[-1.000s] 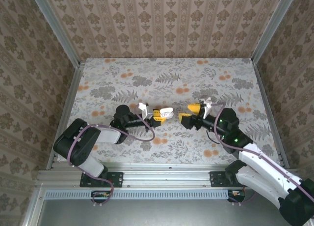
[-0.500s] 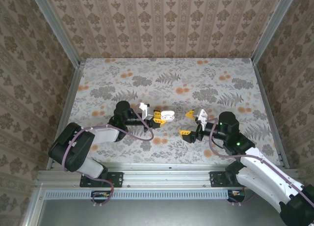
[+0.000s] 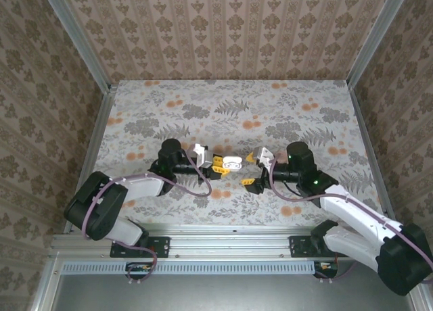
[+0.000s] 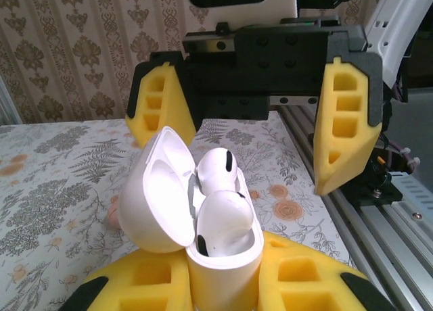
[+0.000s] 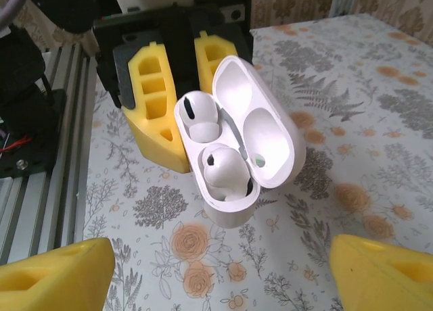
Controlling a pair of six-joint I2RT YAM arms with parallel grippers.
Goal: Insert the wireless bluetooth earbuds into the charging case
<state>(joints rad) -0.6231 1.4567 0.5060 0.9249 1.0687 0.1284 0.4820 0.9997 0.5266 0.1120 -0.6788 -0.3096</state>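
- Since the earlier frames the right gripper (image 3: 249, 169) has slid left in the overhead view, from right of centre to just beside the charging case (image 3: 233, 163). Its arm's wrist has come left with it.
- The left gripper (image 3: 219, 163) and the case have drifted only slightly down the frame over the same span.
- The left gripper's yellow fingers are clamped on the lower body of the case, one on each side. They hold it with its opening facing up, near the middle of the table (image 3: 203, 108) in the overhead view.
- The right gripper's fingers stand wide apart with nothing between them. In the left wrist view they sit behind the case, one at the upper left and one at the upper right of the frame.
- The lid (image 4: 157, 196) is swung open, leaning left in the left wrist view and right in the right wrist view.
- Both earbuds (image 4: 215, 170) sit in the case's wells, one behind the other, with their rounded heads standing above the rim.
- In the right wrist view the case is at frame centre. The right gripper's own fingertips are at the lower left and lower right corners, apart from it.
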